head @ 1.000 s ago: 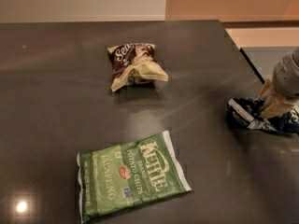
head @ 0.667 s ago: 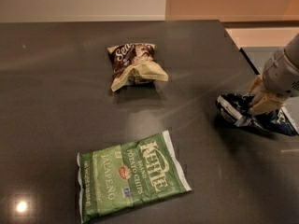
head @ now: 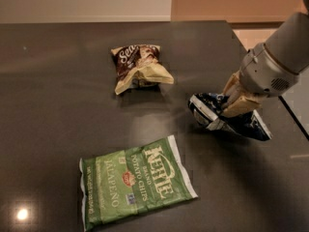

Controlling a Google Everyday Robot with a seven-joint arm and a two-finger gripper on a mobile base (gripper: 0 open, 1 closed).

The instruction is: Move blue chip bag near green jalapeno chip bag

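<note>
The blue chip bag (head: pixel 215 114) hangs crumpled just above the dark table at the right, held in my gripper (head: pixel 235 104), whose tan fingers (head: pixel 240 106) are shut on its top. The green jalapeno chip bag (head: pixel 136 182) lies flat at the lower middle, to the left of and below the blue bag, with a gap between them. My arm comes in from the upper right.
A brown and cream chip bag (head: pixel 139 67) lies at the upper middle of the table. The dark table's right edge (head: pixel 294 115) runs just behind the gripper, with a lighter floor beyond it.
My gripper has carried the blue chip bag leftwards above the table, closer to the green bag. The other two bags have not moved.
</note>
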